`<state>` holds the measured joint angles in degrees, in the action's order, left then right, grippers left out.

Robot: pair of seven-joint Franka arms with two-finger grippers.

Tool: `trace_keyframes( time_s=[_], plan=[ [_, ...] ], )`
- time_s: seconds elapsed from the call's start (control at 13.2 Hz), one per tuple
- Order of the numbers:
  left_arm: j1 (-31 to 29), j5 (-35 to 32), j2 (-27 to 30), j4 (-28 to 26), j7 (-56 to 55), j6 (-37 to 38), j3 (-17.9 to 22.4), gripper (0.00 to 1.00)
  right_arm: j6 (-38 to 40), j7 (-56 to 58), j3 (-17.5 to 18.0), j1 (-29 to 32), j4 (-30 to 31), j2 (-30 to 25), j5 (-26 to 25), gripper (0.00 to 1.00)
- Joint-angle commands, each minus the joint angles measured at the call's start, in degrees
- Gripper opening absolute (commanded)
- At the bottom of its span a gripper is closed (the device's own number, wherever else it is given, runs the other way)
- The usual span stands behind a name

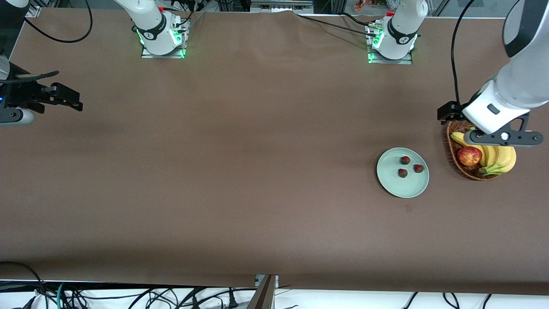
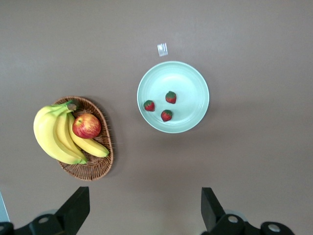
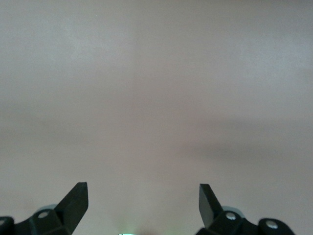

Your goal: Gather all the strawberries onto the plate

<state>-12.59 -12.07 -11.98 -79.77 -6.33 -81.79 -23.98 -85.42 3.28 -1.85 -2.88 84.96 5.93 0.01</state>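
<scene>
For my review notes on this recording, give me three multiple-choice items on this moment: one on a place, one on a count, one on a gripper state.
1. Where are the strawberries?
A. in the basket
B. on the plate
C. on the bare table

2. How many strawberries show?
A. two
B. three
C. five

3. How is the left gripper?
A. open and empty
B. shut on the apple
C. shut on a strawberry

Answers: 1 B, they lie on the mint-green plate; 2 B, three red berries sit there; 3 A, its fingers stand wide apart with only table between them, up above the basket.
</scene>
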Motion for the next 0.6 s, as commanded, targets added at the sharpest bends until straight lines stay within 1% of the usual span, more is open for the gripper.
trace_keyframes(
  time_s=[0.0,0.08,0.15,0.23,0.3,0.53],
  plan=[
    [-0.07,3.01,1.87,-0.21,3.58,1.02,1.64,1.0,-0.27,-0.21,0.7,0.6,-0.06,-0.13,-0.8,1.0],
    [2.81,5.02,4.05,-2.39,5.86,-0.11,6.53,1.0,-0.27,-0.21,0.7,0.6,-0.06,-0.21,-0.8,1.0],
    [7.01,6.78,6.42,-5.63,7.37,-3.34,11.98,1.0,-0.27,-0.21,0.7,0.6,-0.06,-0.13,-0.8,1.0],
    [9.41,8.28,8.88,-9.4,7.73,-7.03,16.12,1.0,-0.27,-0.21,0.7,0.69,-0.06,-0.13,-0.8,1.0],
    [10.47,8.55,10.47,-11.44,7.65,-9.85,17.73,1.0,-0.27,-0.21,0.7,0.69,-0.06,-0.21,-0.8,1.0],
    [11.62,8.03,13.55,-13.47,6.86,-10.76,17.92,1.0,-0.27,-0.21,0.7,0.69,-0.06,-0.21,-0.8,1.0]
  ],
)
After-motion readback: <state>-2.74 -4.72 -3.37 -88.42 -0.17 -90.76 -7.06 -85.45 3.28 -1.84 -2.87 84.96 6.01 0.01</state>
